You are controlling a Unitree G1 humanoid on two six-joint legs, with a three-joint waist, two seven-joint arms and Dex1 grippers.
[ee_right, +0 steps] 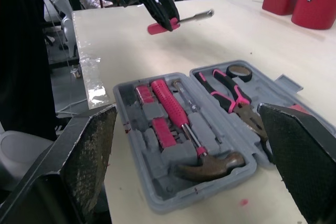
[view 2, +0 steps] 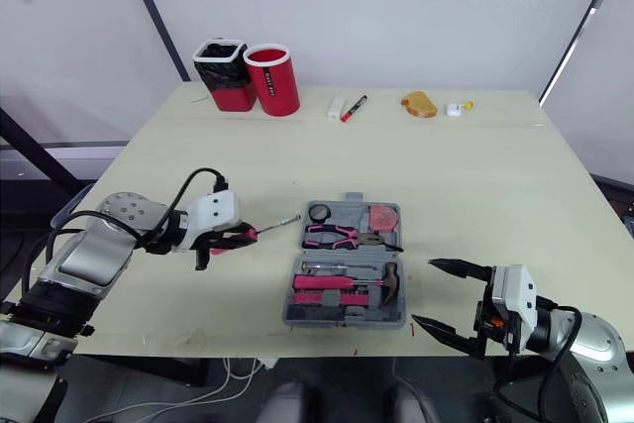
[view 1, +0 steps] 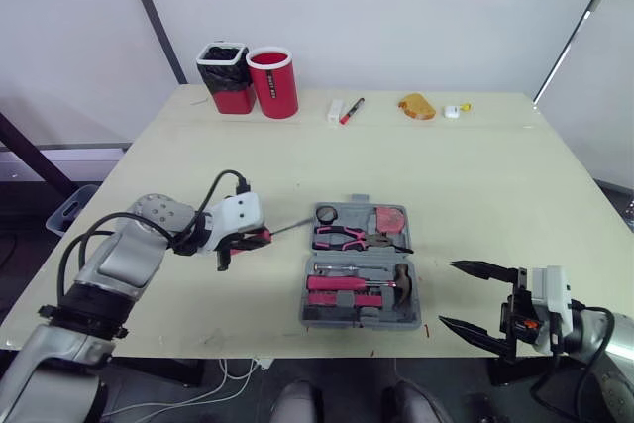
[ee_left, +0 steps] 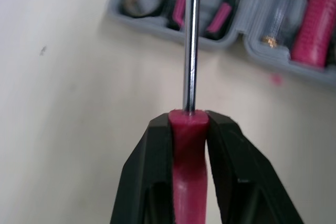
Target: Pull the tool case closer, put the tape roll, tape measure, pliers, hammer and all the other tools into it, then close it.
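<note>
Left end effector (view 1: 248, 242) grasps screwdriver (view 1: 287, 229) beside the open tool case (view 1: 357, 323); right end effector (view 1: 448, 293) released — red cup (view 1: 273, 82), marker (view 1: 352, 110) well apart behind.

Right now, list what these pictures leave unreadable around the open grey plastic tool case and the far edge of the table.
- Pink-handled screwdriver: tip cut off by the left wrist view's edge; handle partly covered by the left gripper.
- Red cylindrical bin and black-lined bin: contents hidden by their walls, head views.
- Small white and yellow item at the far edge of the table: too small to identify.
</note>
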